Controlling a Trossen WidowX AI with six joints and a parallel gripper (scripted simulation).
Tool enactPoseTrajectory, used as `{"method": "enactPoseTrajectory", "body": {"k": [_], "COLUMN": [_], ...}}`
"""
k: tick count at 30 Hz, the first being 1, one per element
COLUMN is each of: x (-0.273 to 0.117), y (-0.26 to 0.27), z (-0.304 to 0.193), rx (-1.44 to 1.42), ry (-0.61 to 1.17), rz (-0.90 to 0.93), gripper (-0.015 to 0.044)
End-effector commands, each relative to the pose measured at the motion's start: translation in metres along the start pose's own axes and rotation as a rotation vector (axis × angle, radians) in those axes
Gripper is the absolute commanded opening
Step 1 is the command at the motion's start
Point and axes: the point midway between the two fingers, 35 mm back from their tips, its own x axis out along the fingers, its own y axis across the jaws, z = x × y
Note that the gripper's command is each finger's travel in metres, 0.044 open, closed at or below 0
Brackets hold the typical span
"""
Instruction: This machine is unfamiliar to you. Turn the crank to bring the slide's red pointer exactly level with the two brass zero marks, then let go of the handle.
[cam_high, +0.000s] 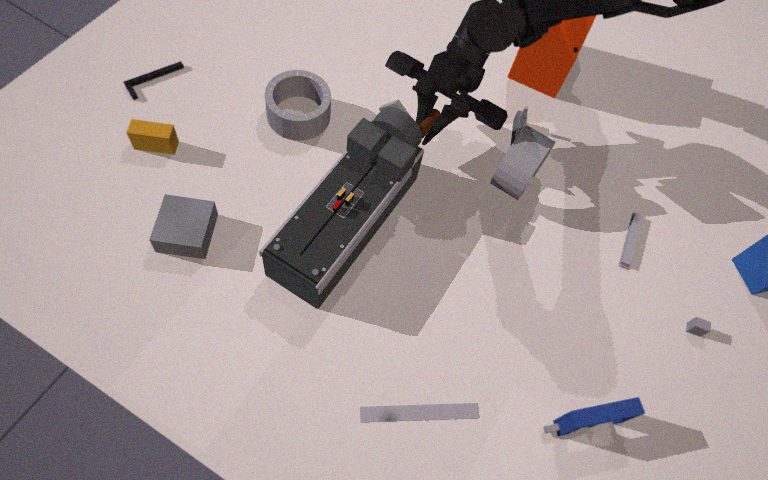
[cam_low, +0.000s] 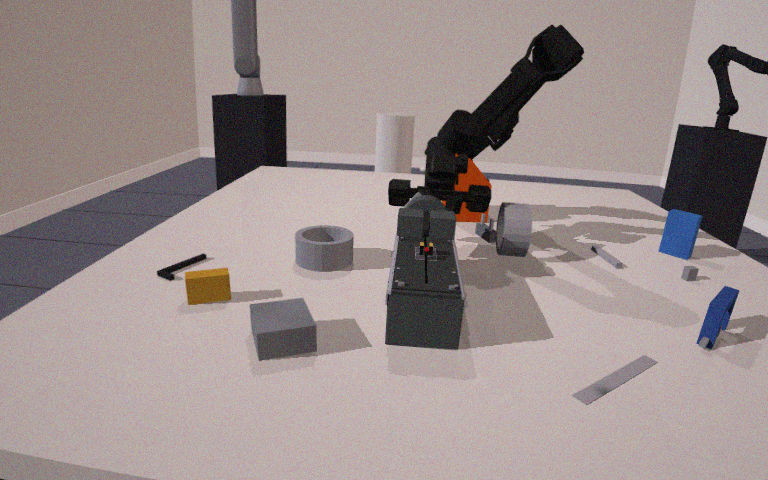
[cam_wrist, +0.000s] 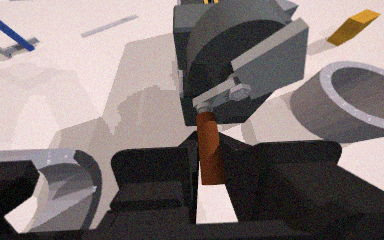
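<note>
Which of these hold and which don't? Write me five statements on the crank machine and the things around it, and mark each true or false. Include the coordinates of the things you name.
1. The gripper (cam_high: 425, 131) (cam_wrist: 204, 134) is closed on the brown crank handle (cam_high: 430, 121) (cam_wrist: 208, 145). True.
2. The red pointer (cam_high: 337, 204) (cam_low: 426, 249) is level with the two brass marks (cam_high: 345, 195). False: it sits just short of them, toward the machine's far end from the crank.
3. The yellow block (cam_high: 152, 135) (cam_low: 207, 286) (cam_wrist: 352, 27) rests on the grey block (cam_high: 184, 225) (cam_low: 283, 328). False: they stand apart on the table.
4. The black L-shaped bar (cam_high: 154, 76) (cam_low: 182, 266) lies on the table. True.
5. The crank handle is blue. False: it is brown.
</note>
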Motion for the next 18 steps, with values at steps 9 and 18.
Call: {"method": "enactPoseTrajectory", "body": {"k": [9, 18], "x": [-0.011, -0.018], "y": [0.008, 0.007], "z": [0.011, 0.018], "rx": [-0.007, -0.007], "ry": [-0.006, -0.007], "rz": [0.012, 0.012], "gripper": [0.0, 0.0]}}
